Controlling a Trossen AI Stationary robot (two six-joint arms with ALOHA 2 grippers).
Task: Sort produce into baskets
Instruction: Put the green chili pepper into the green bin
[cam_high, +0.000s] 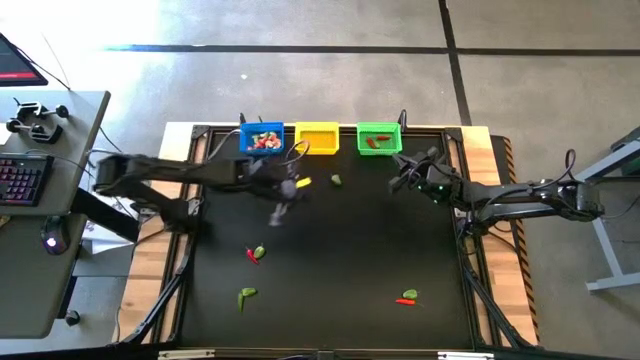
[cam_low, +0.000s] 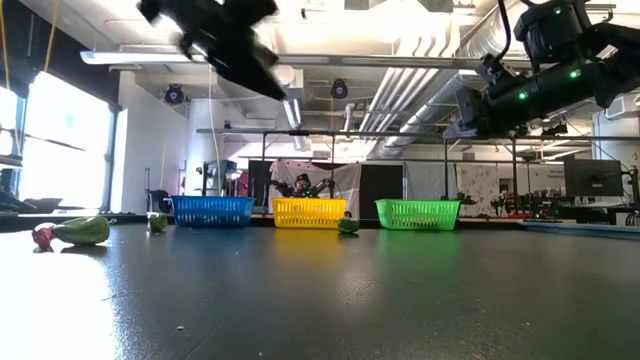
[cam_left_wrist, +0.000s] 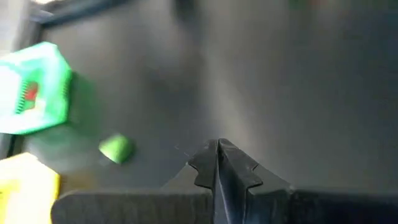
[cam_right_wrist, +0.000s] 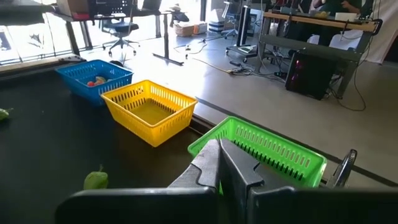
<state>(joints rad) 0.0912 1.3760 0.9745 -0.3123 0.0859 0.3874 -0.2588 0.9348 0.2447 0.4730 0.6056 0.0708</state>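
Note:
Three baskets stand in a row at the table's far edge: blue (cam_high: 265, 138) with several pieces inside, yellow (cam_high: 318, 138), and green (cam_high: 379, 138) with a red piece. Loose produce lies on the black mat: a green piece (cam_high: 336, 181) near the yellow basket, a red-and-green pair (cam_high: 255, 253), a green piece (cam_high: 247, 294) and a green-and-red pair (cam_high: 407, 296). My left gripper (cam_left_wrist: 219, 155) is shut and blurred above the mat in front of the blue and yellow baskets (cam_high: 292, 188), holding nothing. My right gripper (cam_right_wrist: 219, 158) is shut and hangs by the green basket (cam_right_wrist: 261, 149).
The mat's middle is bare between the scattered pieces. A desk with a keyboard (cam_high: 22, 180) stands left of the table. The low view shows both arms high above the mat, and a room with desks lies beyond the far edge.

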